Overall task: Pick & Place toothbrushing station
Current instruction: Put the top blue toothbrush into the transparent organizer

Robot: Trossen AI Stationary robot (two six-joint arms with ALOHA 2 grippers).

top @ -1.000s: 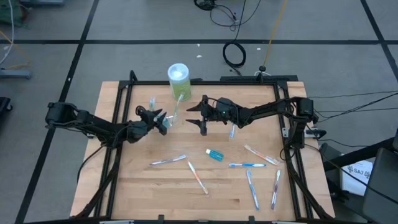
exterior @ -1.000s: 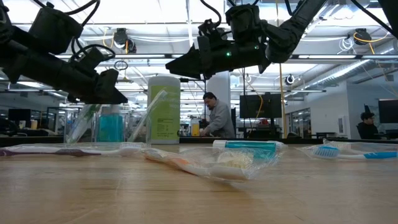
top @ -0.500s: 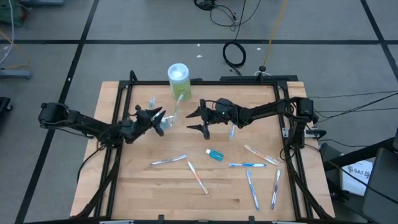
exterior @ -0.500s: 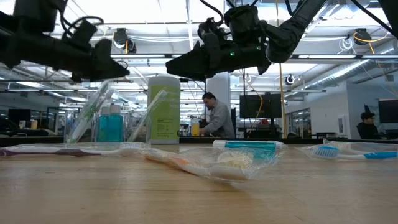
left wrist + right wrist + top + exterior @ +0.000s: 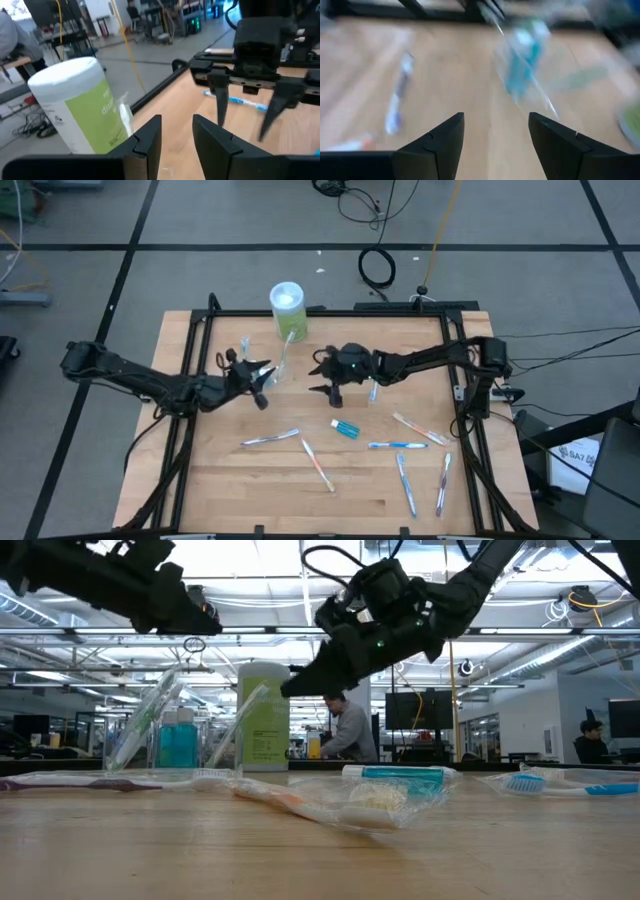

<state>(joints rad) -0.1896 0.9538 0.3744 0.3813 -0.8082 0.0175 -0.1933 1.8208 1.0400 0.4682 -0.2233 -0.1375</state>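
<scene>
The clear cup (image 5: 277, 366) stands on its base at the table's far middle, with blue tubes (image 5: 178, 745) and wrapped toothbrushes (image 5: 140, 725) leaning inside it. My left gripper (image 5: 257, 374) hovers open just left of the cup and above its rim (image 5: 190, 618), nothing between its fingers (image 5: 176, 135). My right gripper (image 5: 324, 376) hovers open to the cup's right, slanting down toward it (image 5: 300, 685), also empty (image 5: 495, 130). Several toothbrushes (image 5: 270, 438) (image 5: 398, 445) and one blue tube (image 5: 345, 429) lie flat on the table.
A tall green container with a white lid (image 5: 287, 310) stands just behind the cup. More toothbrushes (image 5: 373, 390) lie near the table's front right (image 5: 405, 483) (image 5: 443, 483) and under the right arm. A black frame (image 5: 190, 370) borders the table. People show in the room behind (image 5: 350, 730).
My left gripper has risen from beside the cup's rim to well above it, rolling a little. My right gripper has tipped from nearly level to slanting down toward the table. The cup and the loose toothbrushes have kept their places.
</scene>
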